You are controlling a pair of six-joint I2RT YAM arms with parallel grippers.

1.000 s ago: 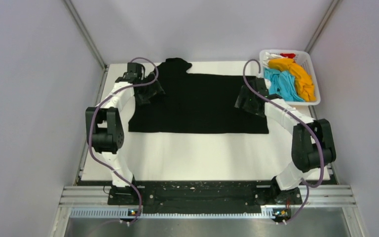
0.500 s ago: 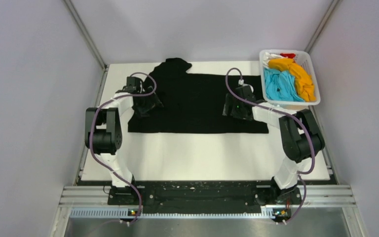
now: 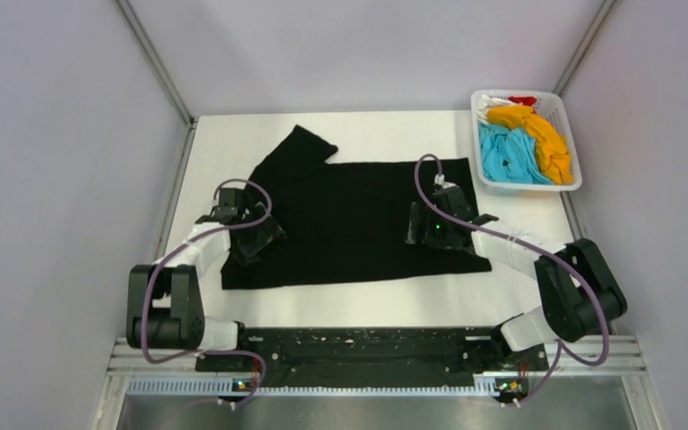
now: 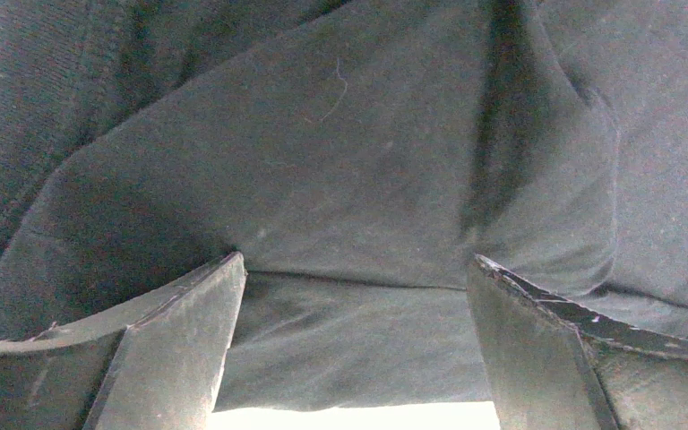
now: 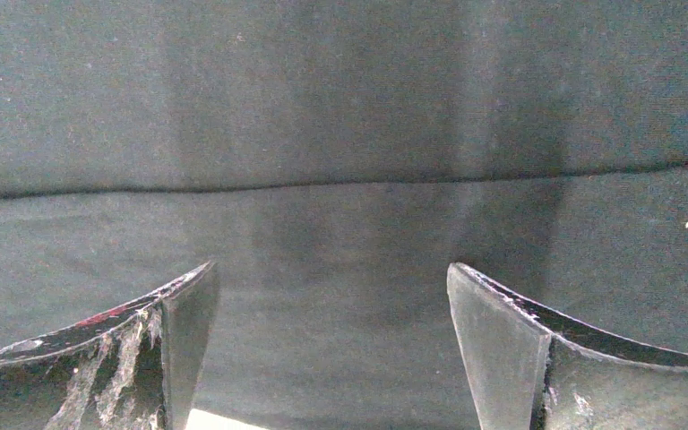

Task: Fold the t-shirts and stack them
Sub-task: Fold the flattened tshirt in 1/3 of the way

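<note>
The large black t-shirt (image 3: 349, 215) lies flat on the white table, one sleeve pointing to the far left. My left gripper (image 3: 253, 244) is over its left near part, my right gripper (image 3: 425, 231) over its right near part. In the left wrist view the gripper (image 4: 354, 269) is open, with black cloth (image 4: 367, 134) and a fold edge between the fingertips. In the right wrist view the gripper (image 5: 331, 269) is open over flat black cloth (image 5: 340, 107) with a seam line. The orange (image 3: 546, 139), sky-blue (image 3: 511, 157), red (image 3: 524, 100) and white (image 3: 494, 101) shirts lie crumpled in the basket.
The white plastic basket (image 3: 575, 185) stands at the far right corner of the table. Grey walls close in the left, right and back. A strip of white table (image 3: 358, 300) shows between the shirt's near hem and the arm bases.
Both grippers have moved toward the near edge, and the black shirt has slid with them, away from the back of the table. Its left side now sits nearer than before and the sleeve is stretched out.
</note>
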